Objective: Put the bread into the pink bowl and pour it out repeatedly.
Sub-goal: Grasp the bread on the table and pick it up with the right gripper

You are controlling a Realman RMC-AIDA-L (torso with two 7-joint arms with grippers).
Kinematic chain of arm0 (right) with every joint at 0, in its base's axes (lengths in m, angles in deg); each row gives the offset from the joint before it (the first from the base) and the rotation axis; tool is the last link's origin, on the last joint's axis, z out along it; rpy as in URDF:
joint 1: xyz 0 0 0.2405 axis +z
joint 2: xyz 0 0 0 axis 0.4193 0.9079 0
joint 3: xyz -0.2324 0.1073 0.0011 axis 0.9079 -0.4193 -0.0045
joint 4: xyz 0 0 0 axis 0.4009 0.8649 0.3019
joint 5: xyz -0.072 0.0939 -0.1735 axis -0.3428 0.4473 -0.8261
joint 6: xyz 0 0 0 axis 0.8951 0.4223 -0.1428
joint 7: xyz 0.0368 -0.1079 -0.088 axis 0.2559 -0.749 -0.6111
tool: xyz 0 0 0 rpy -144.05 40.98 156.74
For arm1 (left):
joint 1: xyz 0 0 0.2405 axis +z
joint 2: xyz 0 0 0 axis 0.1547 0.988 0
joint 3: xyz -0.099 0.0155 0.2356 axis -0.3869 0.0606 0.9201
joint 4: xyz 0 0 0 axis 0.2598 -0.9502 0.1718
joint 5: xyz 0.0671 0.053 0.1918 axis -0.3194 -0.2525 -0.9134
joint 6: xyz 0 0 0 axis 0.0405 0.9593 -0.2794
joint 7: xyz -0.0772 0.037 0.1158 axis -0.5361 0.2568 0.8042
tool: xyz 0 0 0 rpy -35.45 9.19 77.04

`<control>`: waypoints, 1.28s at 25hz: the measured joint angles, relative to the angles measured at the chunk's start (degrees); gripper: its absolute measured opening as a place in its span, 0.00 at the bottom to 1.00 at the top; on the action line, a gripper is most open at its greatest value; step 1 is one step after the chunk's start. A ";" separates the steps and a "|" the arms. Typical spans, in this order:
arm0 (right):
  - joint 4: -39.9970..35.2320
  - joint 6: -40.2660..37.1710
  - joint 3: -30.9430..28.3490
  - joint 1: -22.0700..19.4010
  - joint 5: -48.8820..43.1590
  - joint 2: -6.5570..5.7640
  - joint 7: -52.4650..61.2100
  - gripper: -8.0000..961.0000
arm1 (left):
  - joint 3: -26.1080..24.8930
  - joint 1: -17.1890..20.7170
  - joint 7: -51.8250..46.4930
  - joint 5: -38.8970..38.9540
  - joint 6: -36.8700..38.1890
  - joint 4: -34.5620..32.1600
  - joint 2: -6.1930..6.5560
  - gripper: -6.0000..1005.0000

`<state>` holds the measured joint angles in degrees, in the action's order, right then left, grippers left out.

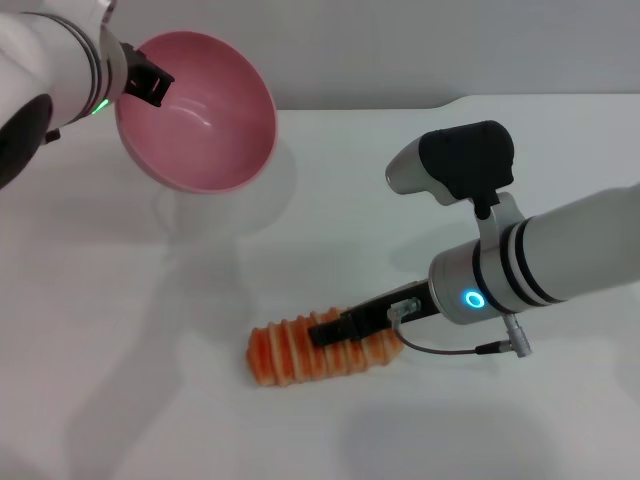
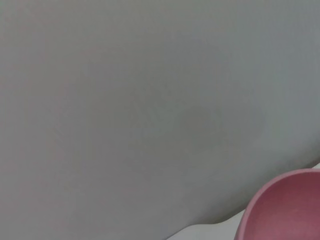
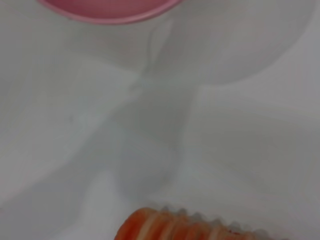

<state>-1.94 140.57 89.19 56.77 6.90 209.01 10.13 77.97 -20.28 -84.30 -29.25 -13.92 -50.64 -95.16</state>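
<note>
The pink bowl (image 1: pixel 200 110) hangs in the air at the far left, tipped so its empty inside faces the table's middle. My left gripper (image 1: pixel 150 80) is shut on its rim. A part of the bowl (image 2: pixel 285 210) shows in the left wrist view. The bread (image 1: pixel 290 355), orange with pale stripes, lies lengthwise on the white table (image 1: pixel 150 350) near the front. My right gripper (image 1: pixel 335 328) reaches in from the right and sits low on the loaf's right half. The right wrist view shows the bread (image 3: pixel 175 227) close by and the bowl's rim (image 3: pixel 110 10) farther off.
The table's far edge (image 1: pixel 400 108) runs behind the bowl, with a plain grey wall beyond. Bare white tabletop lies between the bowl and the loaf.
</note>
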 joint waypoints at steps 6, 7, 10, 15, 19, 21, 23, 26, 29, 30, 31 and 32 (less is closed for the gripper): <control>-2.13 1.04 0.90 0.24 -0.90 -0.19 -0.62 0.70 | -0.02 -0.09 0.01 0.00 0.00 -0.32 -0.06 0.05; -3.59 1.09 1.09 -0.33 -1.61 -0.21 -1.03 0.70 | -0.02 -0.09 0.01 0.00 0.00 -0.32 -0.06 0.05; -5.83 1.14 1.24 -1.18 -3.73 -0.23 -1.10 0.66 | -0.14 0.05 0.02 -0.01 0.00 -0.56 0.00 0.05; -5.50 1.24 1.04 -0.74 -4.00 -0.38 -1.08 0.51 | -0.14 0.13 0.04 -0.07 0.09 -0.57 0.01 0.05; -5.92 1.32 0.58 -1.04 -4.07 -0.43 -1.18 0.49 | -0.17 0.15 0.05 -0.10 0.33 -0.51 0.00 0.05; -6.44 1.39 0.53 -1.15 -4.10 -0.46 -1.18 0.48 | -0.22 0.17 0.07 -0.03 0.89 -0.21 0.00 0.05; -7.26 1.63 0.44 -1.34 -4.17 -0.50 -1.18 0.47 | -0.22 0.19 0.07 -0.02 1.03 -0.10 0.00 0.05; -8.90 1.87 0.31 -1.64 -5.01 -0.61 -1.15 0.45 | -0.22 0.19 0.07 -0.02 1.03 -0.10 0.00 0.05; -10.31 2.10 0.17 -1.80 -5.56 -0.62 -0.98 0.42 | -0.22 0.40 0.07 0.00 1.47 0.00 0.00 0.05; -10.93 2.29 0.10 -1.87 -5.58 -0.61 -0.97 0.41 | -0.22 0.54 0.07 0.00 1.47 0.06 0.00 0.05; -11.82 2.57 -0.03 -2.02 -5.60 -0.59 -0.97 0.39 | -0.22 0.57 0.07 0.00 1.47 0.07 0.00 0.05; -12.84 2.84 -0.17 -2.20 -5.64 -0.57 -0.96 0.37 | -0.22 0.63 0.07 0.00 1.48 0.17 0.00 0.05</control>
<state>-14.78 143.40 89.02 54.57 1.26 208.45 9.16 77.75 -19.65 -84.22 -29.25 -12.43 -50.47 -95.16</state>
